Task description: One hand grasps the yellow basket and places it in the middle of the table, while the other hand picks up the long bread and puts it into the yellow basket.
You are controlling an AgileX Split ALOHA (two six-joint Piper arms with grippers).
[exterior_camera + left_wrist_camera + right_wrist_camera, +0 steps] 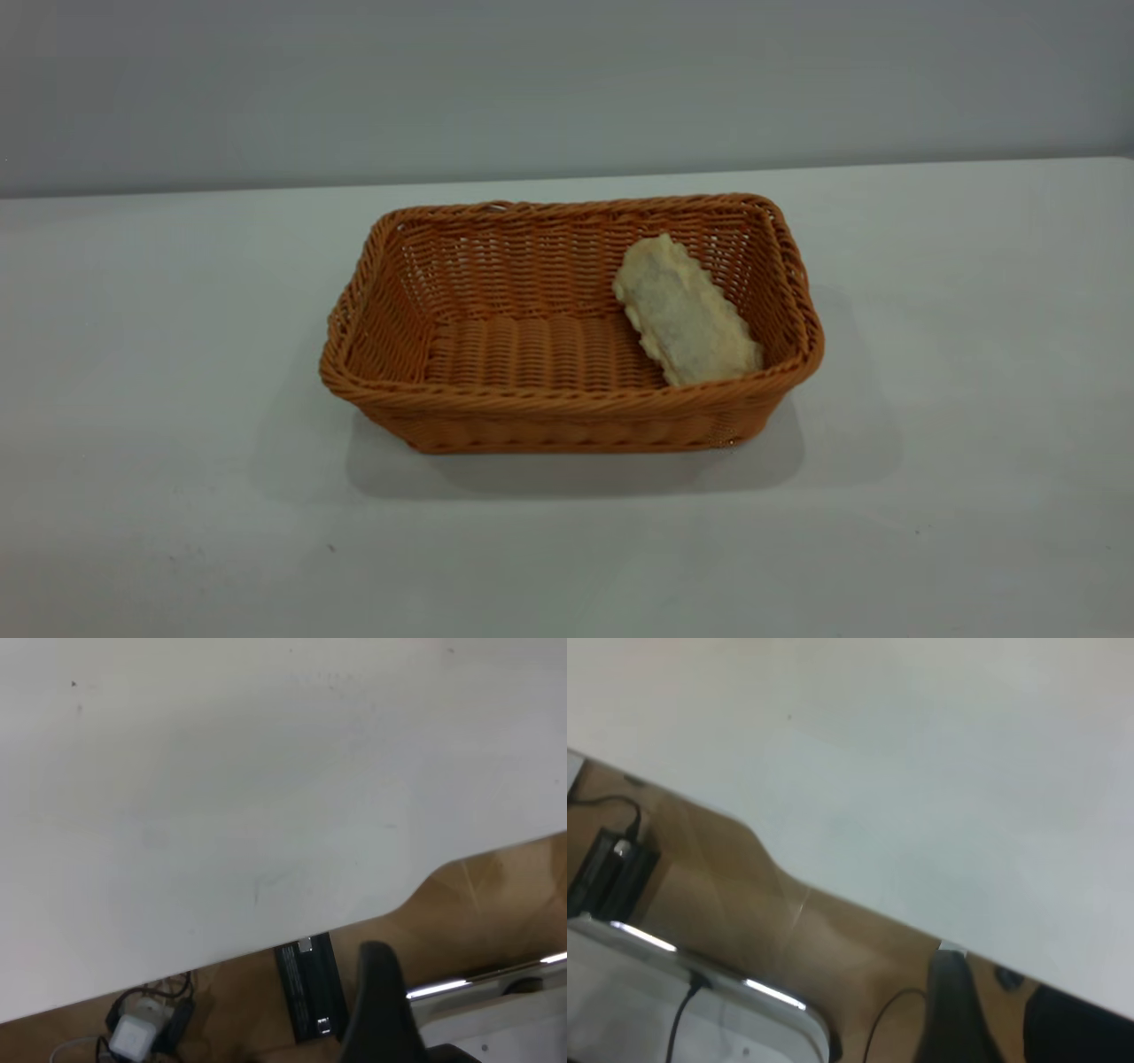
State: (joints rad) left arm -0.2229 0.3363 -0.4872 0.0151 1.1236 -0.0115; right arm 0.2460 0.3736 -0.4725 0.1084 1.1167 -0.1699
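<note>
The yellow basket (pixel 567 408) stands in the middle of the table (pixel 974 354). The long bread (pixel 684 312) lies inside it at its right end, pale flat underside up, leaning against the right wall. Neither gripper shows in the exterior view. A black part of my left gripper (pixel 379 1010) shows in the left wrist view, off the table's edge and over the floor. A black part of my right gripper (pixel 950 1010) shows in the right wrist view, also off the table's edge. Nothing is seen in either gripper.
White tabletop surrounds the basket on all sides. Past the table edge (pixel 354 926) the left wrist view shows a black box (pixel 308 988) and a white adapter (pixel 133 1036) on the wooden floor. The right wrist view shows cables (pixel 611 802) and a rig base (pixel 682 1010).
</note>
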